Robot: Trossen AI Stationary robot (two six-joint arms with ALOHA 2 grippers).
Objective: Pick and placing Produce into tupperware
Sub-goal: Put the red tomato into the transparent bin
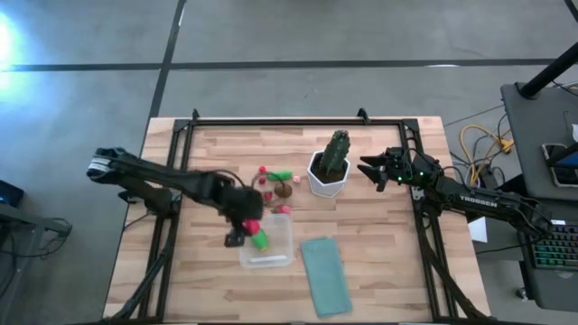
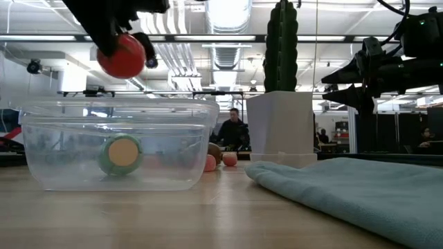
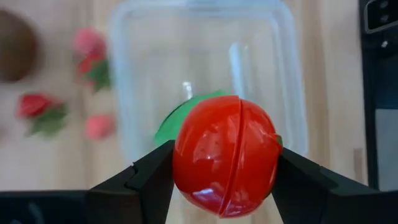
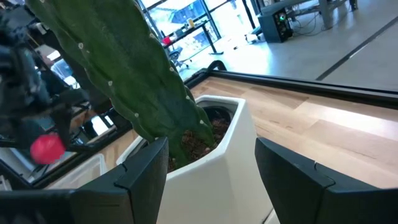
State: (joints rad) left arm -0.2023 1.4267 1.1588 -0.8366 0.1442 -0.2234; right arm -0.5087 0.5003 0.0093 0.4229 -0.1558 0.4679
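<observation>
The clear square tupperware (image 1: 271, 244) (image 2: 118, 145) (image 3: 199, 56) sits on the table with a green elongated piece (image 1: 261, 240) (image 2: 121, 153) (image 3: 177, 121) lying inside it. My left gripper (image 1: 246, 226) (image 3: 225, 177) hovers above the tupperware, shut on a red round piece (image 1: 254, 226) (image 2: 122, 55) (image 3: 225, 163). Loose on the table behind the tupperware lie a brown round piece (image 1: 284, 190) (image 3: 12, 43) and small red and pink pieces (image 1: 267, 173) (image 3: 37, 106). My right gripper (image 1: 372, 170) (image 4: 211, 177) waits open beside the cactus pot. My left gripper pinches the red round piece at its two opposite sides (image 3: 180, 162), one finger (image 3: 152, 177) on each flank. The fingers point down from above. The piece is lifted clear, well over the tupperware's rim, with its seam (image 3: 239, 134) running between the fingers.
A tall green cactus in a white pot (image 1: 328, 171) (image 2: 280, 121) (image 4: 211, 143) stands right of the loose pieces, just in front of my right gripper. A flat teal cloth (image 1: 325, 275) (image 2: 360, 183) lies near the table's near edge, right of the tupperware.
</observation>
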